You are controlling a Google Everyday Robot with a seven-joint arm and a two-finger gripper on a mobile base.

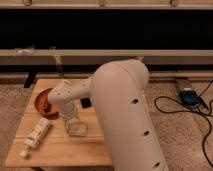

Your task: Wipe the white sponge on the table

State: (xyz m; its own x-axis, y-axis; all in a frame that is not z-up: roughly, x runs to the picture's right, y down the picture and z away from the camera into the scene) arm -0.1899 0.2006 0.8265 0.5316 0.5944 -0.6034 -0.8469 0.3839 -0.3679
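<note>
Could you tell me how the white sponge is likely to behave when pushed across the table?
The white sponge lies flat and low on the table, so it will probably slide rather than roll or tip. It looks small, so likely light, and may squash under the gripper directly over it.

One table (60,150). One sponge (78,129), one bottle (38,133), one bowl (42,100), one black device (86,102). One arm (120,100), one gripper (71,120), just above the sponge.
</note>
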